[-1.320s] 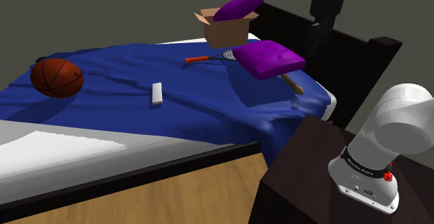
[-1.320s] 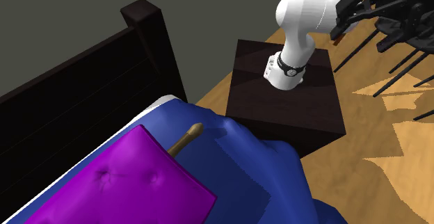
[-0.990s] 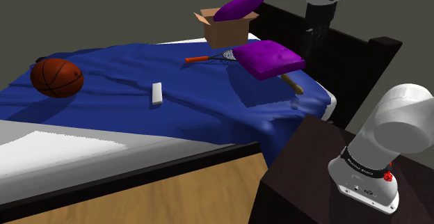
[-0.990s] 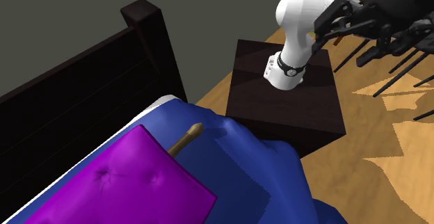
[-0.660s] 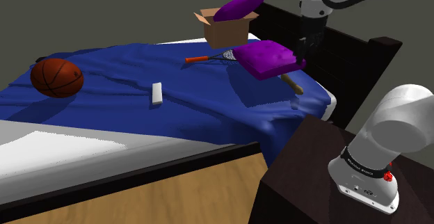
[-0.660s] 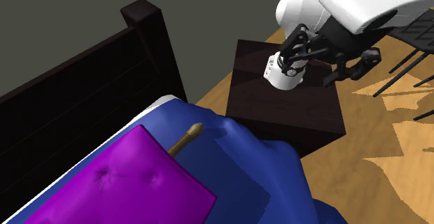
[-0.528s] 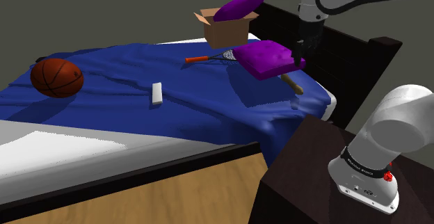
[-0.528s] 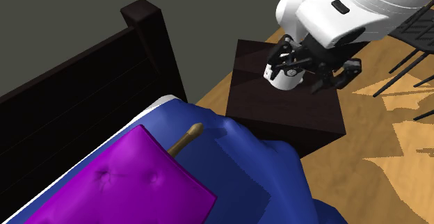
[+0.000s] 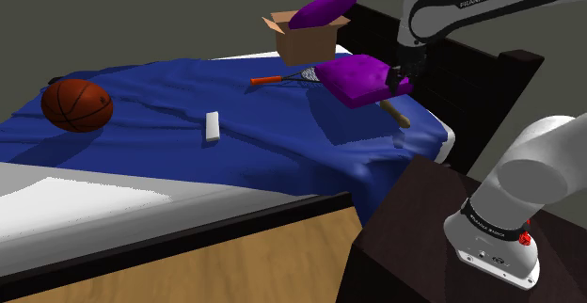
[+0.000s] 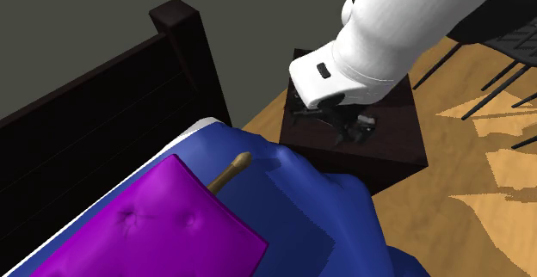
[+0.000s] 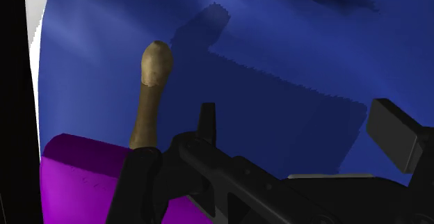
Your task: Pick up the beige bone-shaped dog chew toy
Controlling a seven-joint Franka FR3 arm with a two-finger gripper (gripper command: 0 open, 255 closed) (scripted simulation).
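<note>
Black gripper (image 9: pixel 406 71) lower now, nearer tan chew toy (image 11: pixel 151 96), purple cushion (image 9: pixel 362 78) unmoved

chew toy (image 9: pixel 396 115) partly under cushion (image 9: pixel 362 78), on bed (image 9: pixel 263 146)

The light is uneven, the rumpled blue bedcover (image 9: pixel 235 151) shaded darker in its folds, a dark shadow with jagged, stair-stepped edges lying across it in the wrist view, while brighter hard-edged patches of light fall on the tan wooden floor (image 10: pixel 495 165).
</note>
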